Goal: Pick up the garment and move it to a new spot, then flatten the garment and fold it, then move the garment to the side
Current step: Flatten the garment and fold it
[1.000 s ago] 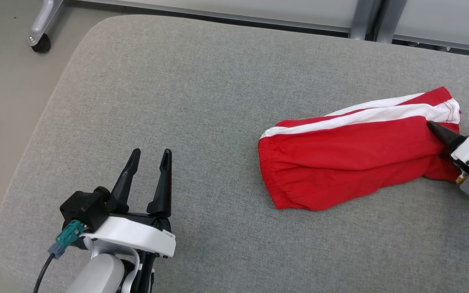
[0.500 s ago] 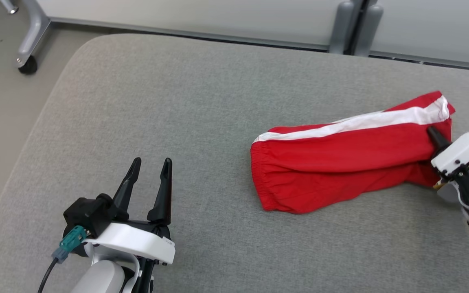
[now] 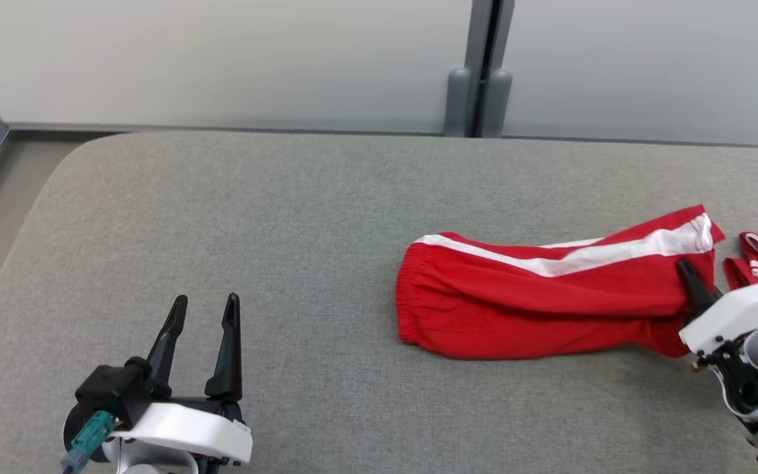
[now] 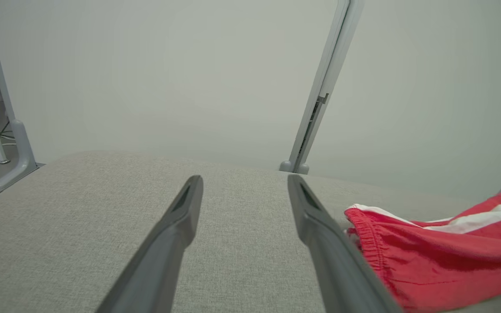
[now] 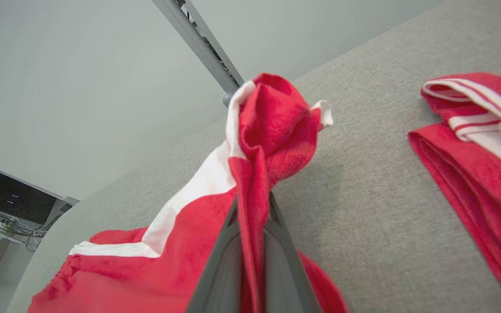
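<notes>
Grey padded counter (image 3: 274, 197) carried red garment (image 3: 537, 309), right of centre. Second red cloth (image 3: 757, 253) lay just beside: snag risk. Right tool (image 3: 683, 268) was clamped on thin bunched leg-end fold; slip likely under drag. Left tool (image 3: 206, 299) stood apart, empty.

Grey fabric surface (image 3: 287, 197), pale wall (image 3: 221, 59), grey post (image 3: 482, 66)
</notes>
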You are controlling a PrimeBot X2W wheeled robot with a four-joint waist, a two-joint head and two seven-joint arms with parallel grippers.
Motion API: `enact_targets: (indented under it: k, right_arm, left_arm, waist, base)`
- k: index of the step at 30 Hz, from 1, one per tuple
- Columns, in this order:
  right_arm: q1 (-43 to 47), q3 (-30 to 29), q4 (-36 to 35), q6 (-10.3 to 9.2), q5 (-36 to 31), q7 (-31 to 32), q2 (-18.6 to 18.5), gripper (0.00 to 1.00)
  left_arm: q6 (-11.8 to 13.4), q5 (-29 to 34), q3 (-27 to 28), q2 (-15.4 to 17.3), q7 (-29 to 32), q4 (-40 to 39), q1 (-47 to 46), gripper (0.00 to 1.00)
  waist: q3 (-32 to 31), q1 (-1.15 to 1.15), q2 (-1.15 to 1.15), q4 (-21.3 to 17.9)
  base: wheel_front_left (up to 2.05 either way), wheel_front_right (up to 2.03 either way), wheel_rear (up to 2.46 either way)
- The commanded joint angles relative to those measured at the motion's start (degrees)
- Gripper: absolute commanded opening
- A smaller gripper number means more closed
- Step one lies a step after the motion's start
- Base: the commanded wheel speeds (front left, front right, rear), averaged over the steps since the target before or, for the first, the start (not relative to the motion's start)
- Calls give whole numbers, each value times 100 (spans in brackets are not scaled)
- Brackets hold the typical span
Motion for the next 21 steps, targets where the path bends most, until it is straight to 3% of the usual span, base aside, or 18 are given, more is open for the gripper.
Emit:
enact_targets:
  k: [1,6,10,21]
  right_arm:
    - [94,10,-47,2,-51,-85,-63,0]
    - [92,120,-40,2,-306,-293,-253,0]
    - [-154,293,8,2,-586,-351,-170,0]
    - [-732,885,364,2,-1092,-123,643,0]
  left_arm:
    - [-19,70,53,-21,-24,0,75,100]
    - [-136,260,188,-141,-24,57,180,100]
    - [-241,339,222,-247,-24,128,216,100]
    - [-394,443,246,-367,-24,373,171,100]
  waist:
    - [-105,0,0,-90]
    - [-180,0,0,-127]
    - [-212,0,0,-96]
    - [-203,0,0,259]
  base:
    - [0,0,0]
    - [0,0,0]
    - [0,0,0]
    - [0,0,0]
